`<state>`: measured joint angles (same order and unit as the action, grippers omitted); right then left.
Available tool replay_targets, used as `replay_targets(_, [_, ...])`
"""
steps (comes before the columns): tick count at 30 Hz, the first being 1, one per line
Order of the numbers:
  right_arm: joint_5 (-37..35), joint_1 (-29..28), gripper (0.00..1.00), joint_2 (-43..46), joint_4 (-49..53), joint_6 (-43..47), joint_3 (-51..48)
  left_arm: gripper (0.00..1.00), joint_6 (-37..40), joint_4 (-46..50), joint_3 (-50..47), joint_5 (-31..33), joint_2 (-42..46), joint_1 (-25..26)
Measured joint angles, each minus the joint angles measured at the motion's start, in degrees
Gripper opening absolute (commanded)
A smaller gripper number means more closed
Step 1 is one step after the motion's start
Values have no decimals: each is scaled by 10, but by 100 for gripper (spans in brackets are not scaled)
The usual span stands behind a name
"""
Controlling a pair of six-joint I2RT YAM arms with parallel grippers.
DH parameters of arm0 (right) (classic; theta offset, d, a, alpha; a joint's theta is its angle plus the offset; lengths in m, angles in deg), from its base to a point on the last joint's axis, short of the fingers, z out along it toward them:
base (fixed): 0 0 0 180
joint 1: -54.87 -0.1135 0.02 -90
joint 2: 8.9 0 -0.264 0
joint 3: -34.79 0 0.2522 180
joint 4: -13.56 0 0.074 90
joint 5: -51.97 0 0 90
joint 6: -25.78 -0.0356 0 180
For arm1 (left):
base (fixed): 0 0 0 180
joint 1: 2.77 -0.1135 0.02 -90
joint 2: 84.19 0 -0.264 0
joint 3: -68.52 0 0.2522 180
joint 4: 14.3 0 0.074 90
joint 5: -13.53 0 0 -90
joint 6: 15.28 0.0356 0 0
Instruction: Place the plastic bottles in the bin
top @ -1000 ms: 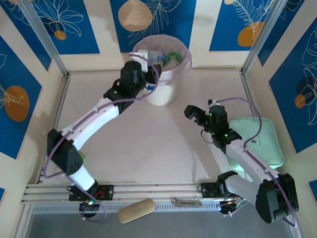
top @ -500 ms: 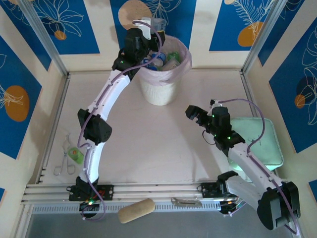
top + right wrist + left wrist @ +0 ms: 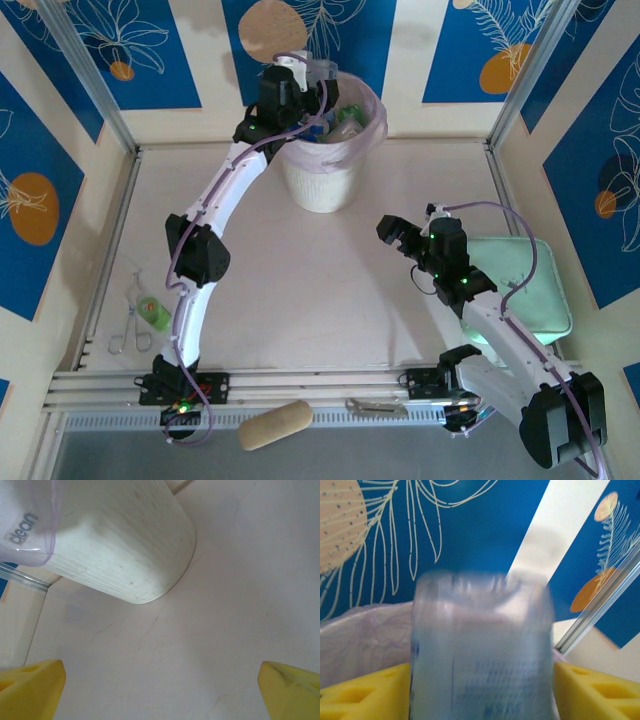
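The left gripper (image 3: 292, 78) was up over the far left rim of the round white bin (image 3: 320, 185), which stood in the middle of the bench's far edge. Its yellow fingers (image 3: 365, 692) were opening around a clear plastic bottle with blue print (image 3: 482, 645), one on each side. The bottle was blurry in the left wrist view, with the thin pink bag (image 3: 360, 635) of the bin just below it. More bottles (image 3: 345, 118) already lay inside the bin. So the step in hand looked like the drop: the bottle had been carried to the bin and was just being let go. Next, the gripper likely needed to open wider so the bottle fell in. The right gripper (image 3: 395, 233) hung over the right half of the bench, near the flat pale green tray (image 3: 520, 285) by the right edge. Its fingers were spread wide and held nothing. One second before, the left gripper was already up high, beside the near left wall of the bin. Half a second before, it had moved to the rim. Now it had moved a bit farther over the top. The right arm had hardly moved.
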<state>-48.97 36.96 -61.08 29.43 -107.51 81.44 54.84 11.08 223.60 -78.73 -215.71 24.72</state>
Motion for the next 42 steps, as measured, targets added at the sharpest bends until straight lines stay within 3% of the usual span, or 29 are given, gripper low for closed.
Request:
replay_targets(4, [-2,2,99,0,3,2,0,100,-7,0,-7,-9,2,0])
replay_targets(12, [-14,17,99,0,9,19,0,100,8,-3,-119,-9,83,0])
replay_targets(19, [-41,47,99,-11,20,63,2,100,55,-68,-368,31,303,-3])
replay_targets(25, [-62,71,99,-73,14,154,28,100,85,-141,-614,105,499,-12])
replay_targets(30, [-78,83,99,-148,-21,234,47,100,106,-157,-800,202,600,-33])
replay_targets(37, [-84,93,99,-234,-104,318,40,100,105,-153,-1012,331,676,-73])
replay_targets(42, [-84,101,100,-273,-175,344,23,100,111,-185,-1085,383,672,-83])
